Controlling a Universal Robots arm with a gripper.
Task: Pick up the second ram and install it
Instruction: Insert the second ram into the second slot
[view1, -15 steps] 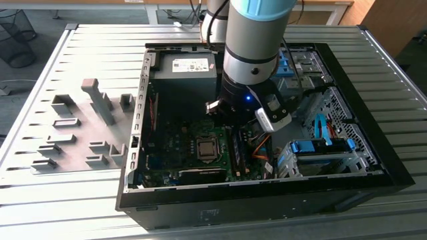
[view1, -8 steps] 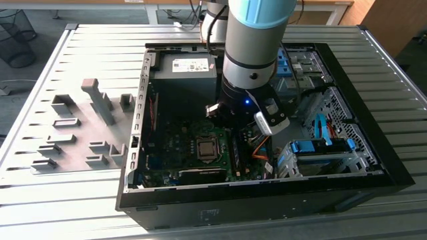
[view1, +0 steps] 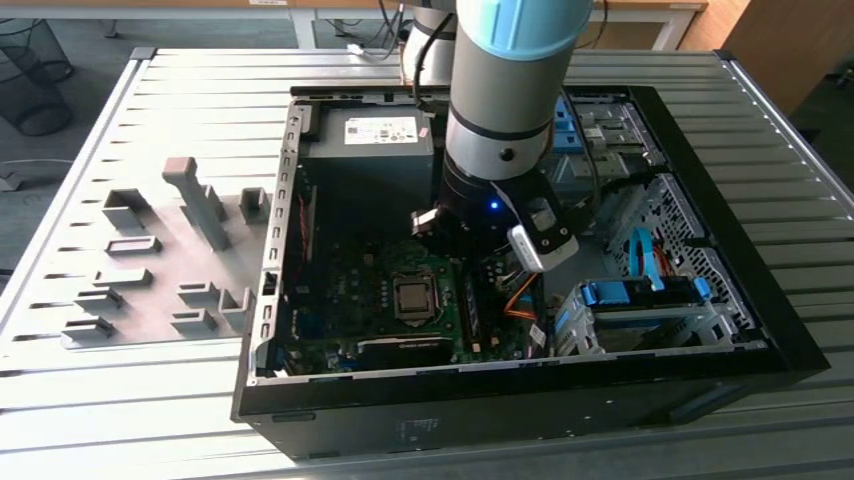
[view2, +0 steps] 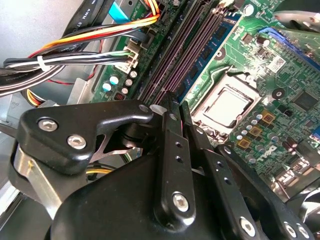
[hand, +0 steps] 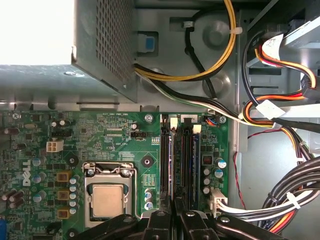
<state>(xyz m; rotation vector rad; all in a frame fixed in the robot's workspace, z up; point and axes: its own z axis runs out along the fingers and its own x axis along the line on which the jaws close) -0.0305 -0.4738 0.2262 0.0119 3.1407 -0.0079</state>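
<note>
Pincer (view2: 172, 107) fingers closed, most likely on a RAM stick, over the motherboard's (hand: 115, 135) memory slots (hand: 177, 160).

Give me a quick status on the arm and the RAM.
Gripper low over the RAM slots, fingers close together. Blue RAM stick sits in a slot. Cable bundle alongside, clear of slots.

Gripper (view1: 461, 232) tips hidden behind arm (view1: 501, 130) in exterior view; in both wrist views fingers (hand: 172, 220) cut by frame edge, tips nearly meet over RAM slots (hand: 177, 160). Second ram (view2: 212, 42): only a blue edge strip shows, chips & sticker not discernible
</note>
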